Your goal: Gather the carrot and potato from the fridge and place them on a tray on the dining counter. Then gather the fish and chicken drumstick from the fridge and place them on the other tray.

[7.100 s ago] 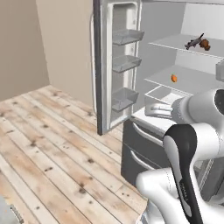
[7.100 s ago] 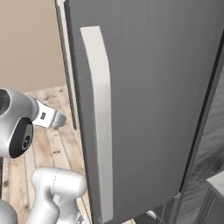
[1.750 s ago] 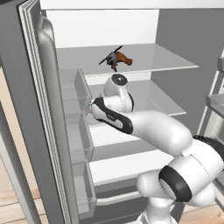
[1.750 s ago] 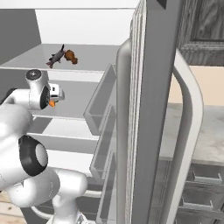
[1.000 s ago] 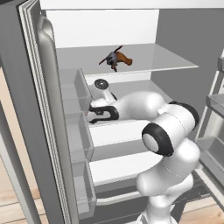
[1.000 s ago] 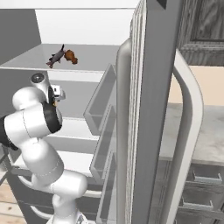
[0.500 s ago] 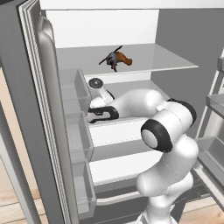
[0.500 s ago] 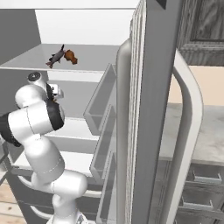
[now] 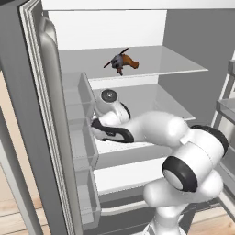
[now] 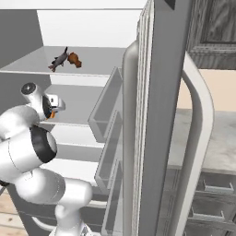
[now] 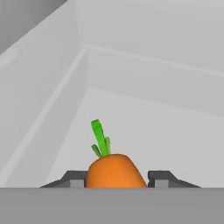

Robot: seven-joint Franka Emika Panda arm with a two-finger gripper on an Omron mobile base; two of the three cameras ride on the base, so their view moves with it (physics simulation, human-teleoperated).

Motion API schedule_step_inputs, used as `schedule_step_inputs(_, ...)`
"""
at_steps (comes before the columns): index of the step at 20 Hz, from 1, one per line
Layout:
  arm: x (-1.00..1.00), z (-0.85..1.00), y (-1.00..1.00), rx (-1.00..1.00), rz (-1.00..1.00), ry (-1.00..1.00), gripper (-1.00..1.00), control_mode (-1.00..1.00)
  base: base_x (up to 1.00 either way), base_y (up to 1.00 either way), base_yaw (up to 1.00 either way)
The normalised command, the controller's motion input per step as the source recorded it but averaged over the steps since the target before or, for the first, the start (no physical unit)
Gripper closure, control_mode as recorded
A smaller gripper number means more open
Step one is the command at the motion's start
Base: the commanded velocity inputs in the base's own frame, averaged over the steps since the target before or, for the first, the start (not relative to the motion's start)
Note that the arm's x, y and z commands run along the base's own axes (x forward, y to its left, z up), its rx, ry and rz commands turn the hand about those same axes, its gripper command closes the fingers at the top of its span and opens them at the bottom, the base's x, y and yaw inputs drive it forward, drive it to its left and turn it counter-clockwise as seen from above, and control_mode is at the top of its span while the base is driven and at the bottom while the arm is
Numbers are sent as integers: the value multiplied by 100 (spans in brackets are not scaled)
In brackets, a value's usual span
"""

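In the hand view an orange carrot [image 11: 114, 169] with a green top is held above the white fridge drawer [image 11: 166, 131]. My gripper [image 11: 117, 180] is shut on the carrot, one dark fingertip against each side. The right base view shows a sliver of the carrot [image 10: 53, 114] under my hand by the middle shelf. One shelf up lie the grey fish [image 9: 115, 60] and the brown chicken drumstick [image 9: 131, 62], seen also in the right base view as fish [image 10: 59, 60] and drumstick [image 10: 74, 59]. The potato and the trays are out of view.
Both fridge doors stand open. The left door's bins [image 9: 82, 133] are close beside my hand, and the right door [image 10: 156, 115] carries its own bins [image 10: 108, 115]. A counter with drawers [image 10: 207, 184] lies beyond the right door.
The jaws have closed in from wide open onto the carrot. My hand has drawn back with the carrot from the middle shelf; the fish and drumstick have not moved.
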Motion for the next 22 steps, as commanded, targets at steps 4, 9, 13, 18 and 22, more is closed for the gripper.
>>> schedule_step_inputs(4,-51,87,-25,0,-3,-12,100,-100,0,0,0)
schedule_step_inputs(9,-69,93,-16,8,-4,0,100,-100,0,0,0)
schedule_step_inputs(13,-100,50,-29,13,-6,0,100,-100,0,0,0)
schedule_step_inputs(18,-100,50,-29,2,-7,0,100,-100,0,0,0)
schedule_step_inputs(22,-100,42,-26,8,-6,0,100,-100,0,0,0)
